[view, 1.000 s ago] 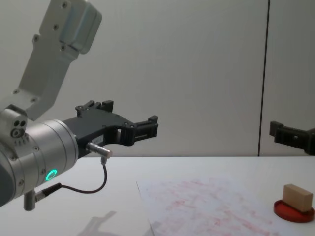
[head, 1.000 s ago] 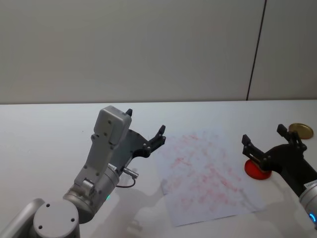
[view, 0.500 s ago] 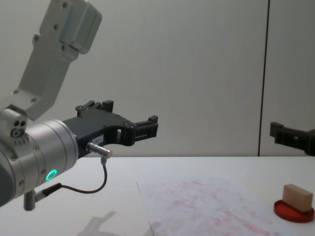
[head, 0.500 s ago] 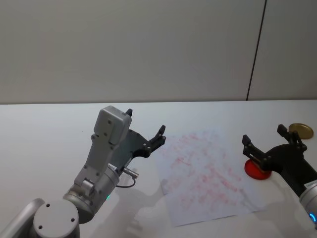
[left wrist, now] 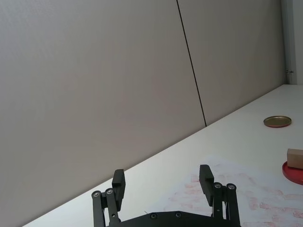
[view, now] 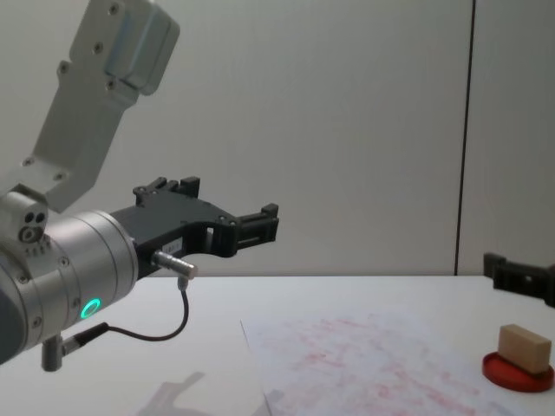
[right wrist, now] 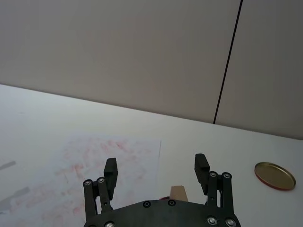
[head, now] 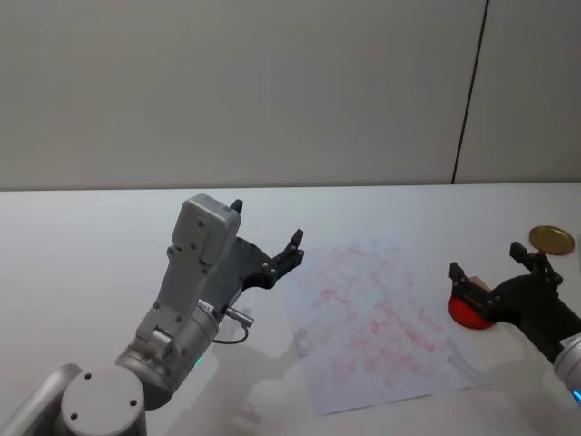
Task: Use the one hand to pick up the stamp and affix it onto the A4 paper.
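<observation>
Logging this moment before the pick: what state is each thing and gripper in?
stamp: resting on the red ink pad, ungrasped.
red ink pad: uncovered, bearing the stamp.
gold lid: lying flat, apart from the pad.
A4 paper: flat, covered in red smudges.
right gripper: fingers open, above the stamp.
left gripper: fingers open, raised left of the paper.

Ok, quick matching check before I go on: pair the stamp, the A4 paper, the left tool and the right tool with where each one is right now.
Things:
1. stamp
2. A4 paper
3. left tool
4. right tool

Places and states:
A. open, in the air just above the stamp, not touching it
B. lying flat on the table
C. sitting on the red ink pad
D. open, raised off the table, to the left of the paper

Pairs: 1-C, 2-B, 3-D, 4-A
</observation>
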Robot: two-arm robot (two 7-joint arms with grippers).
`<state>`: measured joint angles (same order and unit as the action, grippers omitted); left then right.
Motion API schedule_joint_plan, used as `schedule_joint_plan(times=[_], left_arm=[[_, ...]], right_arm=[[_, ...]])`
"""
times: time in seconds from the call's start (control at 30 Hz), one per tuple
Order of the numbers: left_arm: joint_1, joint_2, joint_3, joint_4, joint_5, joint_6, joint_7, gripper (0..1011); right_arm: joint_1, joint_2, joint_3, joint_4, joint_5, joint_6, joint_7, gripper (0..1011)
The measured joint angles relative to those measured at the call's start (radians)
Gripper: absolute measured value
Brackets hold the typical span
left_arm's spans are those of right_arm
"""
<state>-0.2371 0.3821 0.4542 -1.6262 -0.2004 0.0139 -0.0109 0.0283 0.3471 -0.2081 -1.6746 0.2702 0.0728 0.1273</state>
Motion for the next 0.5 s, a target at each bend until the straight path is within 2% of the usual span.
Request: schedule_joint_plan(times=[0.5], left_arm=[[0.0,0.0,0.0,0.0,0.0,0.0,0.0,993]], right_arm=[[0.05,0.007,0.022,0.117,0.023,0.036,0.062,1001]])
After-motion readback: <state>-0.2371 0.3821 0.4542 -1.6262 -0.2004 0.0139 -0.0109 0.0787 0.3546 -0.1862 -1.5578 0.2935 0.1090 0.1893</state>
